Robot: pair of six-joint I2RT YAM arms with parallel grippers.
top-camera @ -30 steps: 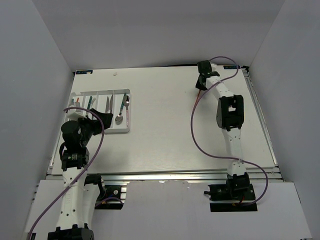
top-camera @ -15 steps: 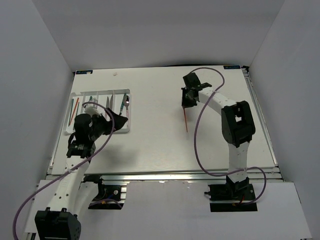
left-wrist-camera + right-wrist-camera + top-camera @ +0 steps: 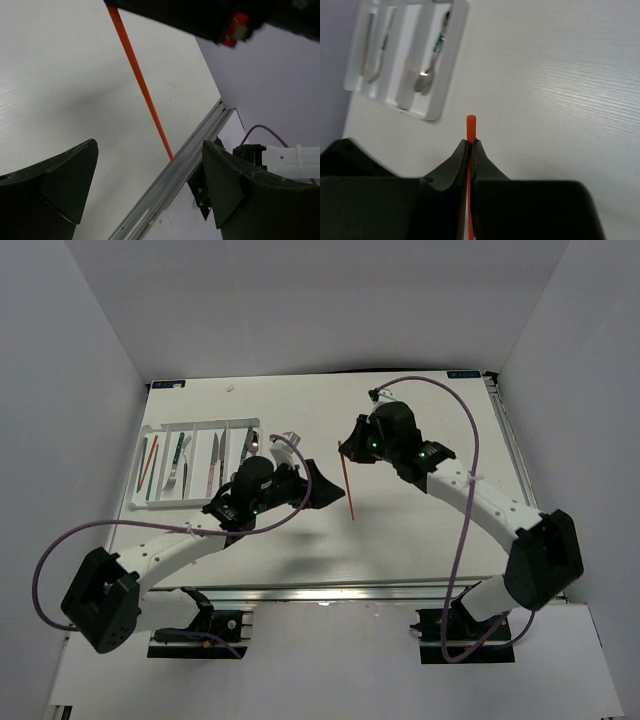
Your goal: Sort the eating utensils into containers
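We see the right gripper pinched tight on the red chopstick, which slants down over the table, right of the white tray. The left gripper gapes wide, holding nothing, just beside the stick. From the right wrist, the fingers hide the stick's lower length. The tray's utensils blur there; only one spoon reads clearly.

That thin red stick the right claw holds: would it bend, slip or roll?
Probably stiff: the red chopstick runs straight though the right gripper pinches it only near one end. Being so thin, it is likely very light. It looks smooth, so it might pivot in the grip or roll if laid on the table.
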